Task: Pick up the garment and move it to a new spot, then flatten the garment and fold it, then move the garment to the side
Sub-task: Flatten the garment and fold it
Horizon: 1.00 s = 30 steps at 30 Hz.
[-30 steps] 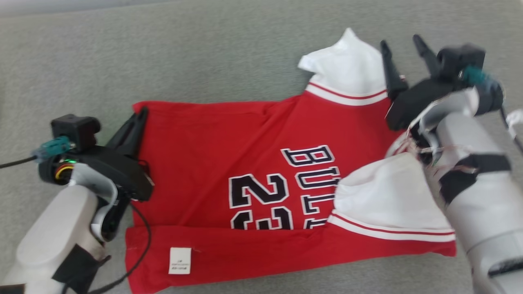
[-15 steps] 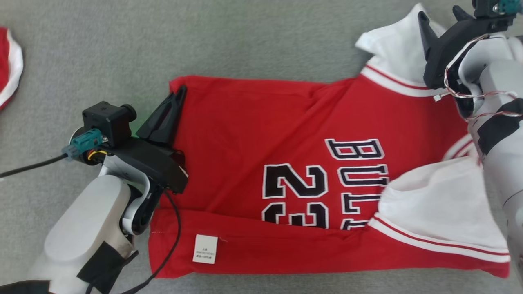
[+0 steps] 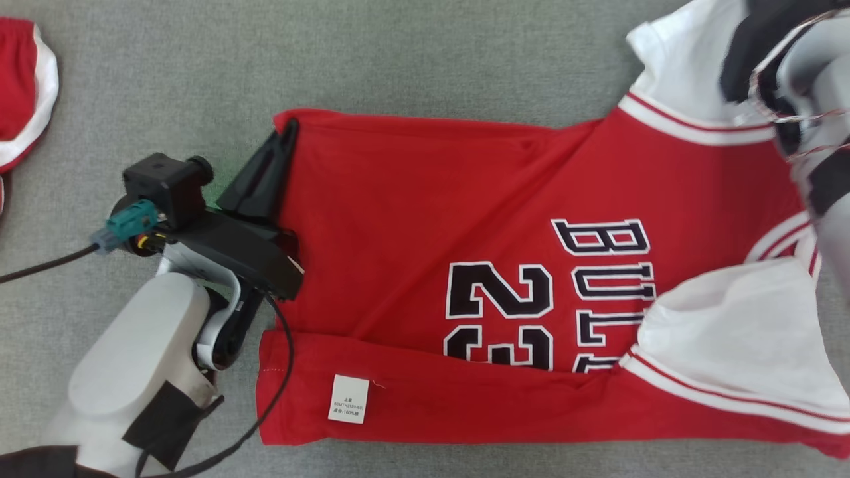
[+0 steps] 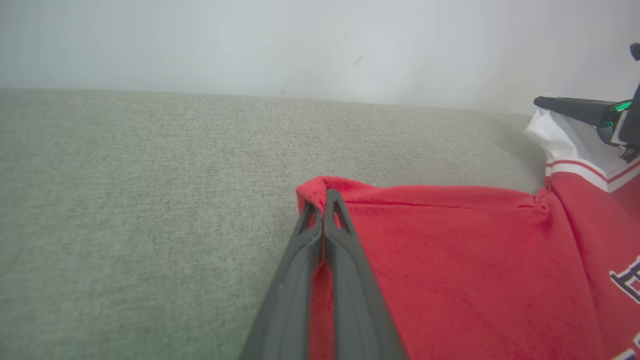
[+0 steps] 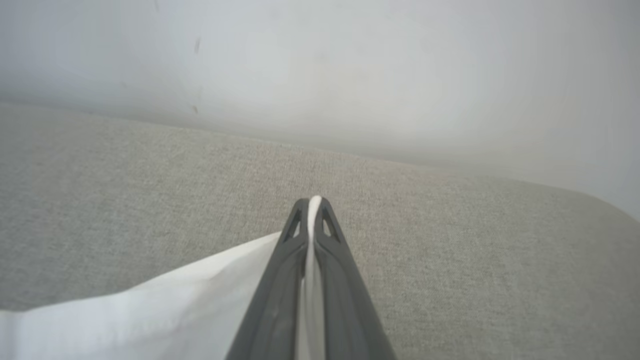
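The garment point(image 3: 425, 219) is a red jersey with white sleeves and black "BULLS 23" lettering, spread across the grey surface with its near edge folded up. My left gripper point(image 3: 289, 129) is shut on the jersey's far left red corner point(image 4: 320, 187), pinching the fabric between its dark fingers point(image 4: 345, 280). In the head view my right arm point(image 3: 807, 99) reaches over the far white sleeve point(image 3: 677, 60) at the top right, fingertips hidden. In the right wrist view my right gripper point(image 5: 312, 202) is shut on the edge of that white sleeve point(image 5: 150, 310).
Another red and white garment point(image 3: 23, 79) lies at the far left edge of the head view. The grey fabric surface point(image 3: 431, 60) stretches beyond the jersey and ends at a pale wall point(image 5: 350, 75). A black cable point(image 3: 40, 265) trails from my left wrist.
My right gripper has shut on the white sleeve edge after standing open over it. The head camera has shifted, so the jersey sits further right and the other garment has come into view.
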Tool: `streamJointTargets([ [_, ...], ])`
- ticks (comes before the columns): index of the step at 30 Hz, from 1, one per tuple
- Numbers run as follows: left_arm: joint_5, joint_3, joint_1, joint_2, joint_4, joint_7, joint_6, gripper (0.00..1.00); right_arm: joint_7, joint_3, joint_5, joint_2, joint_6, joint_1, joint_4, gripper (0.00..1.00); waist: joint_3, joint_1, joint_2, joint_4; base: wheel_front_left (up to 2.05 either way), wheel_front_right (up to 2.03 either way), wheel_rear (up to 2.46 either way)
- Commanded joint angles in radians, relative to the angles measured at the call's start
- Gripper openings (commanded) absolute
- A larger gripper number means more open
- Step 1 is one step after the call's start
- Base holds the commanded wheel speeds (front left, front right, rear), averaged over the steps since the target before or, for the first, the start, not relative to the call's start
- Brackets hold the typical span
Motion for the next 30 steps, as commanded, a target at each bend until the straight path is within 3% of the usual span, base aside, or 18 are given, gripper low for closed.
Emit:
streamJointTargets([
  [1,-0.015,0.008,-0.015,0.006,0.012,-0.007,0.004,0.0,-0.033,-0.007,-0.007,-0.005,-0.002,-0.012,0.002,0.0,-0.018,0.0,-0.0001,-0.013,0.0,0.0,0.0],
  [8,-0.025,0.029,-0.008,0.016,0.046,-0.023,0.003,0.0,-0.117,0.002,0.0,0.018,-0.002,0.018,0.012,0.0,-0.057,0.0,-0.0001,-0.053,0.0,0.0,0.0],
  [15,-0.047,0.042,0.021,0.027,0.092,-0.034,-0.001,0.0,-0.203,0.016,0.078,0.05,-0.002,0.09,-0.04,0.0,-0.102,0.0,-0.0001,-0.089,0.0,0.0,0.0],
  [21,-0.058,0.049,0.058,0.035,0.116,-0.043,-0.001,0.0,-0.233,0.067,0.185,0.049,-0.002,0.222,-0.183,0.0,-0.145,0.0,-0.0001,-0.115,0.0,0.0,0.0],
  [30,-0.069,0.061,0.105,0.04,0.12,-0.057,0.007,0.0,-0.239,0.089,0.339,-0.031,-0.002,0.458,-0.482,0.0,-0.18,0.0,-0.0001,-0.134,0.0,0.0,0.0],
])
